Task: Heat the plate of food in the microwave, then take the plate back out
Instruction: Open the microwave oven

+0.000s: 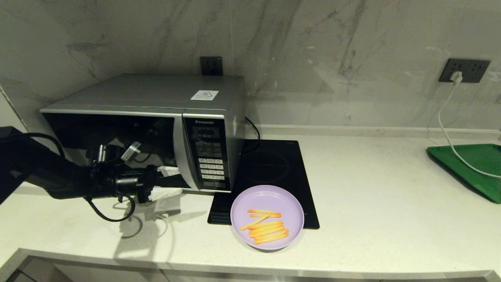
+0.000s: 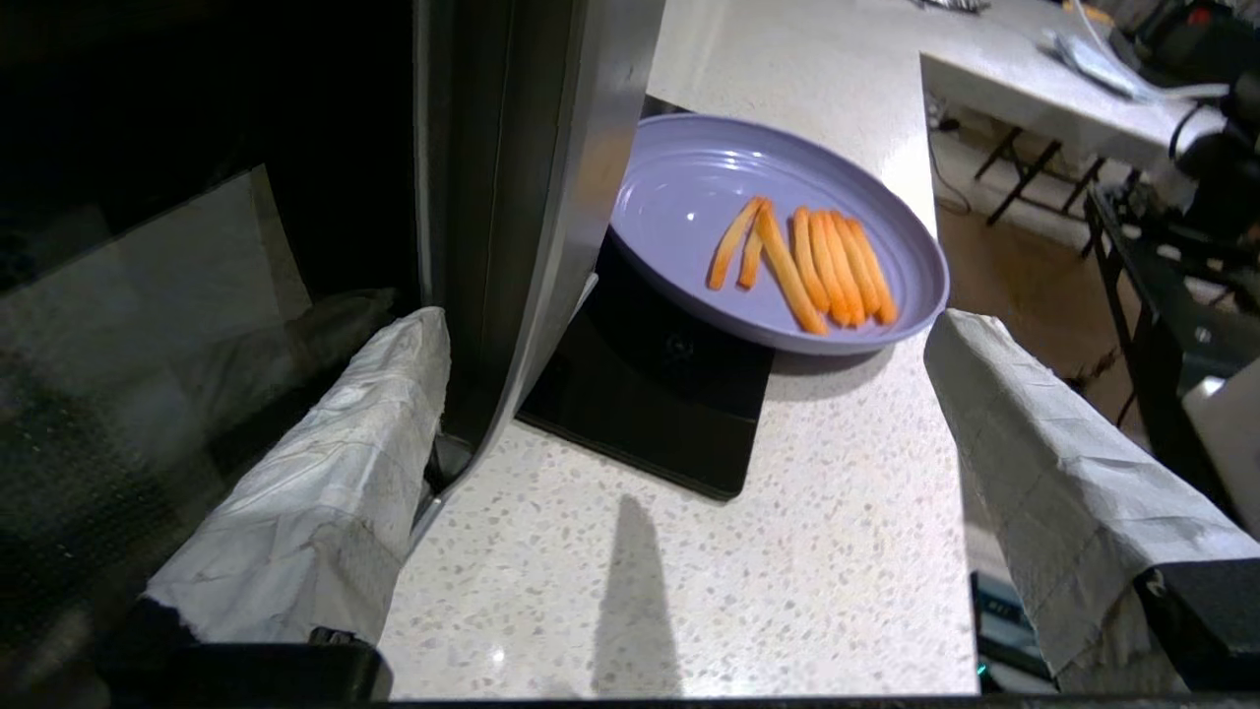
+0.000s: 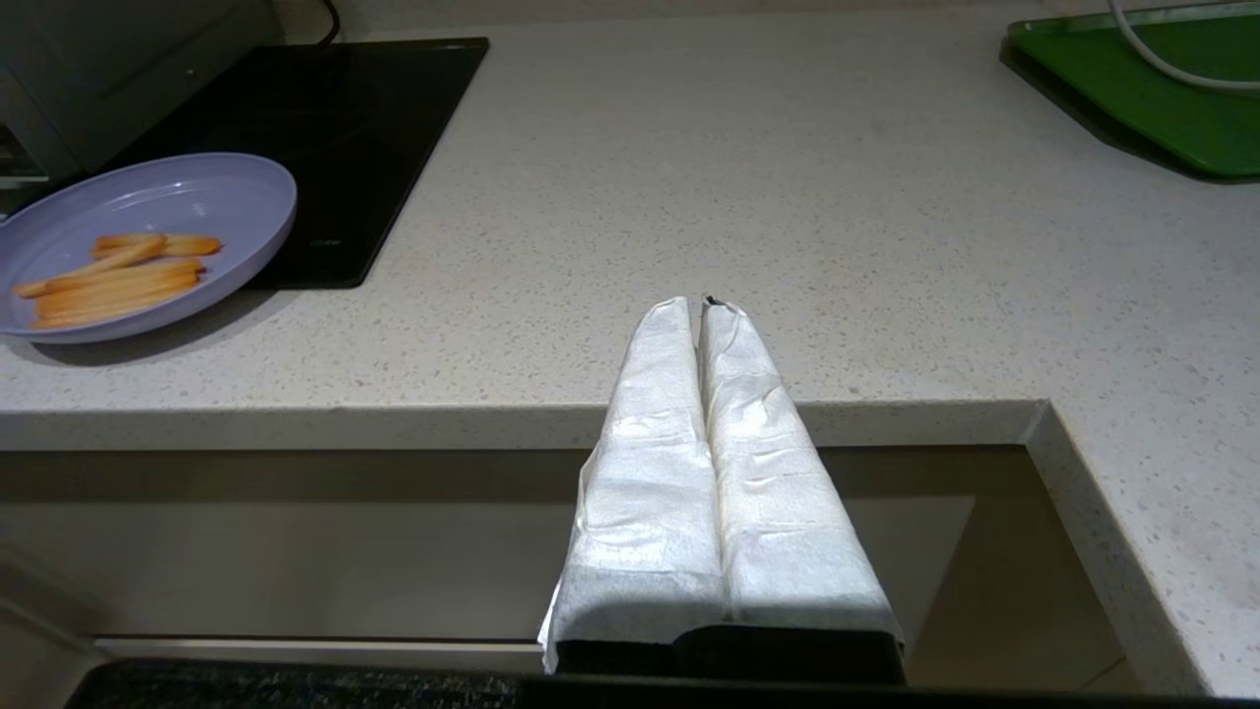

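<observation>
Just ahead of the left claw the microwave is standing with its door shut. The claw is reaching along the door's lower front with its white-wrapped fingers spread wide and gripping nothing. One finger is lying against the dark glass next to the curved silver handle strip, while the other is hanging out over the counter, well off the door. Nothing can be made out through the glass.

Beyond the claw, past the handle and the button panel, the plate is sitting apart from both claws. It is resting partly on the front edge of the black hob and partly on the counter. It is round, pale lilac and shallow with a raised rim, and it is holding a small cluster of thin orange-yellow fries, most of them lying side by side and a couple angled across.

Off to the far side from this claw, a green tray is lying at the counter's right end with a white cable trailing over it from a wall socket.

The right claw is hanging at the counter's front edge with its wrapped fingers pressed together, empty, the plate lying off to its left.
</observation>
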